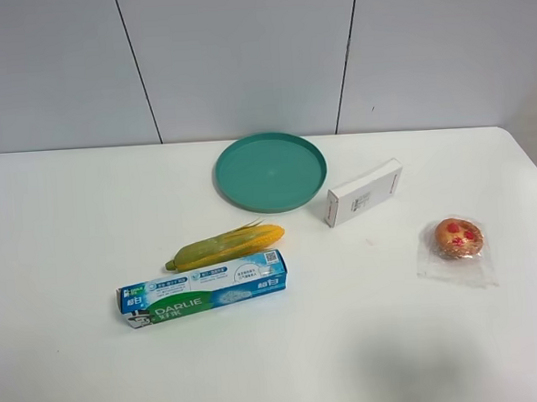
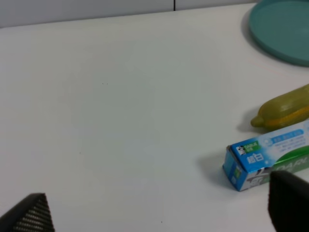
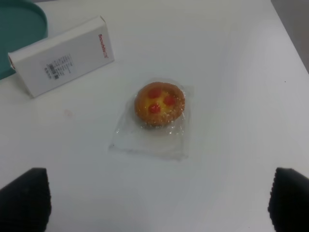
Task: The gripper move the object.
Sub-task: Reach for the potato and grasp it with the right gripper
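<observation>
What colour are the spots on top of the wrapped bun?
Red, on the orange-brown bun; clearest in the right wrist view.

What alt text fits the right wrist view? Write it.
An orange-brown bun with red spots, sealed in clear plastic, lies on a white table ahead of the open gripper. A white box and the edge of a green plate lie beyond.
</observation>
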Robot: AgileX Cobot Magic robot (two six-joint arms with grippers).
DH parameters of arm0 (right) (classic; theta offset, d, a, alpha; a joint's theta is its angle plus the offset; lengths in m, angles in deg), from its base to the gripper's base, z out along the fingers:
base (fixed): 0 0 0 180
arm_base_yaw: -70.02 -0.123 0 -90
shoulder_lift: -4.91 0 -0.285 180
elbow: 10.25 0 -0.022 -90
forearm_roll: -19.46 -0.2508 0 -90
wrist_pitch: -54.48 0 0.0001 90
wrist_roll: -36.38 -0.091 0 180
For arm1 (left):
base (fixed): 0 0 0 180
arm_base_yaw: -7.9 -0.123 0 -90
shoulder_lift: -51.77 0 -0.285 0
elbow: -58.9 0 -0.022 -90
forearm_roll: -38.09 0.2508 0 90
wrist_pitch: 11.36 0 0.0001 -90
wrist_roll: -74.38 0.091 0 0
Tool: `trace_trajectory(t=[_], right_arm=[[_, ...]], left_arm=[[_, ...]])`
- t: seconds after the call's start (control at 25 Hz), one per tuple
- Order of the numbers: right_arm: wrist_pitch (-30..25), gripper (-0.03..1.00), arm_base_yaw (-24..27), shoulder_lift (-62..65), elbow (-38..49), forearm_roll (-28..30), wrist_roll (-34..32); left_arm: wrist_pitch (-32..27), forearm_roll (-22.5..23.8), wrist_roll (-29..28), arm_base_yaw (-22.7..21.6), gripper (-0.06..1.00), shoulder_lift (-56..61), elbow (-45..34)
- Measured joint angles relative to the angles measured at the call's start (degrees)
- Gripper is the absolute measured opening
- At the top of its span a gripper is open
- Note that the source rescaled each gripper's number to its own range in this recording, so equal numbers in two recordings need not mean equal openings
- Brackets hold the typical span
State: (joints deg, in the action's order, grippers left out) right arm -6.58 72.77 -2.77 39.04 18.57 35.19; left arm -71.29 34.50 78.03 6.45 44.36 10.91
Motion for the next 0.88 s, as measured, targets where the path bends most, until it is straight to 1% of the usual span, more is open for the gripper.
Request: trace_trajectory(t=[0.2, 0.4, 0.52, 0.64, 0.76, 0.88], right_arm=[[0.0, 0.78, 0.0, -1.61, 0.0, 0.0, -0.82], [0.4, 0.78, 0.0, -9.29, -1.32, 0.0, -1.01], [1.39, 0.78, 0.0, -14.66, -7.06, 0.0, -1.54], [1.23, 0.78, 0.0, -21.49, -15.34, 0.0, -2.98], [-0.38, 0.78, 0.0, -28.96, -24.91, 0.0, -4.03], [-3.72, 0.78, 0.0, -36.77, -33.06, 0.13, -4.07]], left_arm=[[0.0, 0.0, 0.0, 0.0, 1.0, 0.0, 0.0], [0.0, 0.0, 0.0, 0.0, 1.0, 0.0, 0.0], [0.0, 0.0, 0.0, 0.0, 1.0, 0.0, 0.0], [0.0, 0.0, 0.0, 0.0, 1.0, 0.0, 0.0], [0.0, 0.0, 0.0, 0.0, 1.0, 0.0, 0.0], [0.0, 0.0, 0.0, 0.0, 1.0, 0.0, 0.0]])
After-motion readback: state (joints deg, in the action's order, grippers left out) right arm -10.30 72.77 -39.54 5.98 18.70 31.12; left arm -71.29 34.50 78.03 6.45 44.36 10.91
